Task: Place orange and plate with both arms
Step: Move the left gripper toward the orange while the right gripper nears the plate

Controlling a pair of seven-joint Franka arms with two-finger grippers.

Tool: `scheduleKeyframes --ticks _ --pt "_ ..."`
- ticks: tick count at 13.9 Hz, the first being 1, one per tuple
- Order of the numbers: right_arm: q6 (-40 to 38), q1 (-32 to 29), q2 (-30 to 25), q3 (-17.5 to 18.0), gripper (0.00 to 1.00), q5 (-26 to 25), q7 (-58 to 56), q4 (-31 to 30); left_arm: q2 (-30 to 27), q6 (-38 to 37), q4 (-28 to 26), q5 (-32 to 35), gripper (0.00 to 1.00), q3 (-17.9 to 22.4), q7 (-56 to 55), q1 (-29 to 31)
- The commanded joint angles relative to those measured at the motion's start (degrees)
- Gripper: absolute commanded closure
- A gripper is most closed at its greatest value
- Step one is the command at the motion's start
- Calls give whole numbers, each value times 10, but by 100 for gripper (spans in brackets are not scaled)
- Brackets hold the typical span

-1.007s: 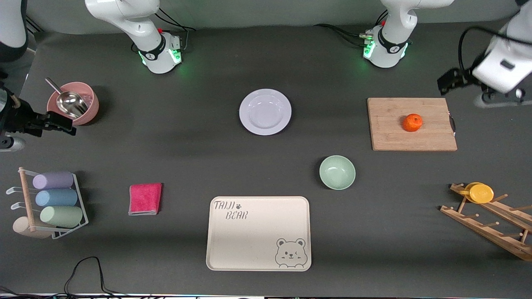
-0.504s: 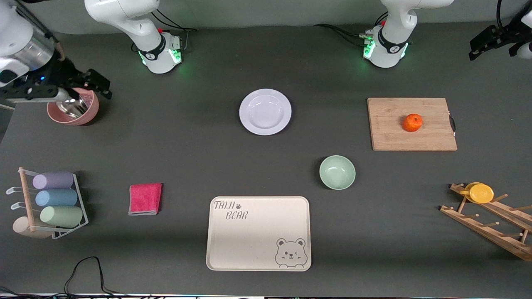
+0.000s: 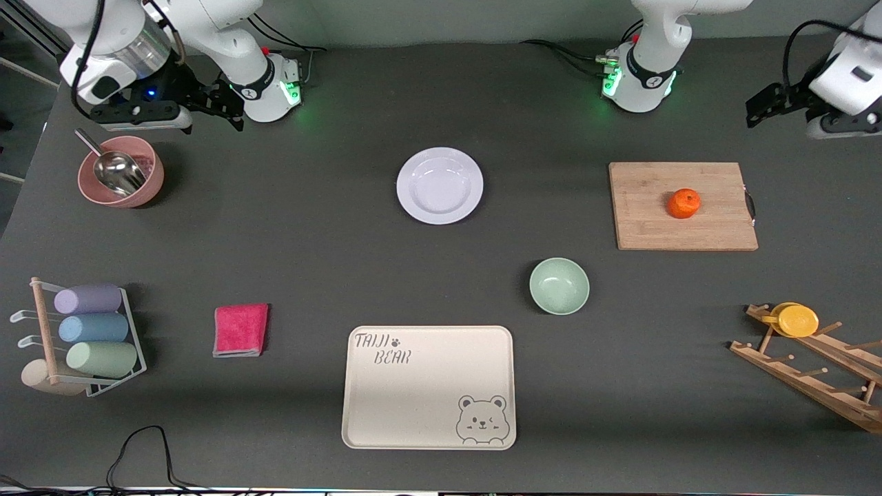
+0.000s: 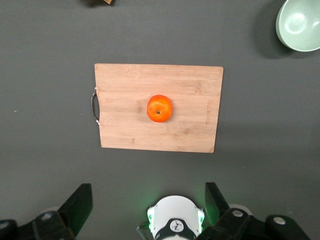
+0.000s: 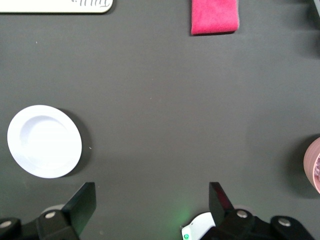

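The orange [image 3: 683, 203] sits on a wooden cutting board [image 3: 648, 220] toward the left arm's end of the table; it also shows in the left wrist view [image 4: 159, 108]. The white plate [image 3: 439, 185] lies on the mat mid-table, also in the right wrist view [image 5: 44, 141]. My left gripper [image 3: 758, 110] is open and empty, up in the air off the board's corner [image 4: 148, 194]. My right gripper [image 3: 227, 107] is open and empty, up in the air beside the right arm's base [image 5: 152, 196]. Both are well apart from the orange and the plate.
A pale green bowl [image 3: 559, 285] and a cream bear tray [image 3: 427, 386] lie nearer the front camera. A pink cloth [image 3: 240, 329], a pink bowl with a metal scoop [image 3: 120, 172], a rack of cups [image 3: 86, 337] and a wooden rack with a yellow cup [image 3: 798, 321] stand around.
My right gripper has swung from beside the pink bowl up toward the right arm's base. My left gripper swung out to the table's corner and came back toward the board. Both stayed open.
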Motion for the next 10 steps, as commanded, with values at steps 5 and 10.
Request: scheduleKeyframes --ticks 5,10 --pt "33 -1 -6 -64 0 127 -76 -58 -11 245 -221 1 0 1 -1 -1" --pt "116 -3 -6 -105 0 248 -192 -160 64 411 -311 2 0 2 -8 12"
